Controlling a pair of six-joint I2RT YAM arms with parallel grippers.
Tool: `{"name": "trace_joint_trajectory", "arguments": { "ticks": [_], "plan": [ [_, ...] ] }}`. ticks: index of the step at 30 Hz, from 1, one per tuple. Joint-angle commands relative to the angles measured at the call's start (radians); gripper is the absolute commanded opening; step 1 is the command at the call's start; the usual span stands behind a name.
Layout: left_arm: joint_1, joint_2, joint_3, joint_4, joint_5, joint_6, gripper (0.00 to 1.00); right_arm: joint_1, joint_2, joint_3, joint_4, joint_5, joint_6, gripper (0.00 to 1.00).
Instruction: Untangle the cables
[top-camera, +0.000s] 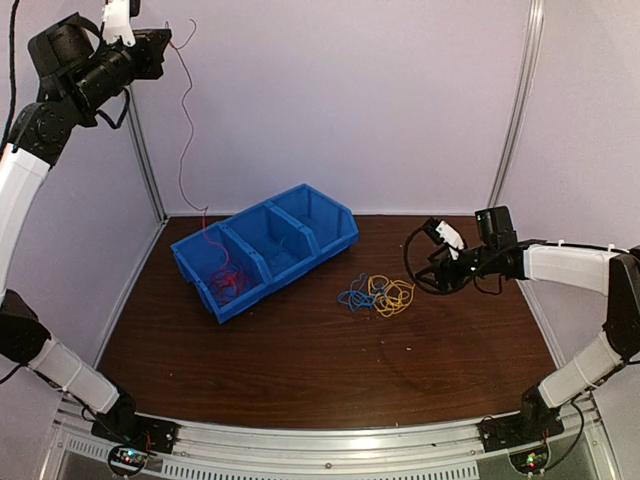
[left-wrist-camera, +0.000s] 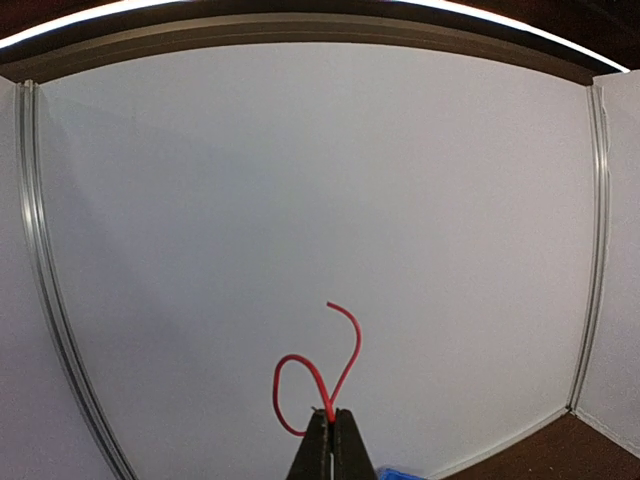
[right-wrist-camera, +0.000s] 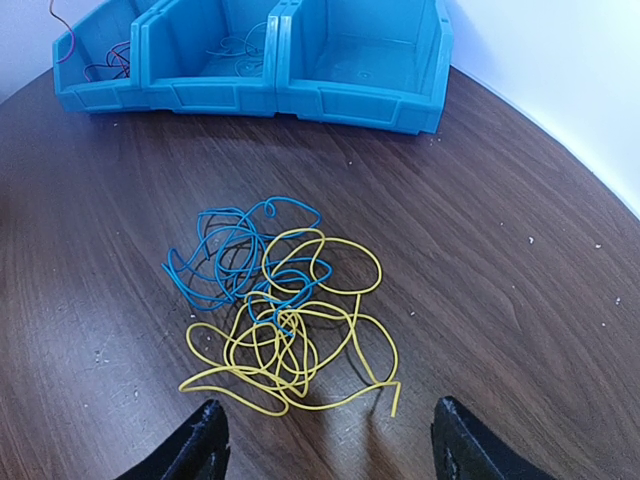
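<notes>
Dark brown wood table (top-camera: 300, 370), scuffed and flecked with pale specks, boxed in by plain pale walls (top-camera: 350, 100) with aluminium posts (top-camera: 520, 100) at the corners. Left gripper (left-wrist-camera: 328, 425) is high in the far left corner, jaws pinched tight on the red cable (left-wrist-camera: 345, 378) – a short curl pokes out above the fingertips. From there the red cable hangs down the wall into the leftmost compartment of the blue bin (top-camera: 335, 218), where the rest lies in a heap. Right gripper (right-wrist-camera: 325, 440) hovers low over the table with jaws spread wide, holding nothing. Just ahead of it – the blue cable (right-wrist-camera: 225, 255) and yellow cable (right-wrist-camera: 300, 350), knotted together on the bare wood, near the bin.
</notes>
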Motion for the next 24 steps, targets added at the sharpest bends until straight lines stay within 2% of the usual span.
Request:
{"name": "trace_joint_trajectory", "arguments": {
  "ticks": [1, 9, 16, 24],
  "plan": [
    [0.006, -0.026, -0.088, 0.046, -0.031, -0.001, 0.0, -0.005, 0.005, 0.022, -0.004, -0.006, -0.002, 0.7],
    [0.01, -0.06, -0.216, 0.067, -0.102, 0.047, 0.0, -0.005, 0.016, 0.024, -0.006, -0.007, -0.004, 0.7],
    [0.011, -0.186, -0.54, 0.102, -0.097, -0.049, 0.0, -0.005, 0.018, 0.024, -0.01, -0.008, -0.01, 0.7],
    [0.011, -0.243, -0.701, -0.013, -0.127, -0.102, 0.0, -0.005, 0.082, 0.05, -0.035, -0.043, -0.015, 0.7]
  ]
}}
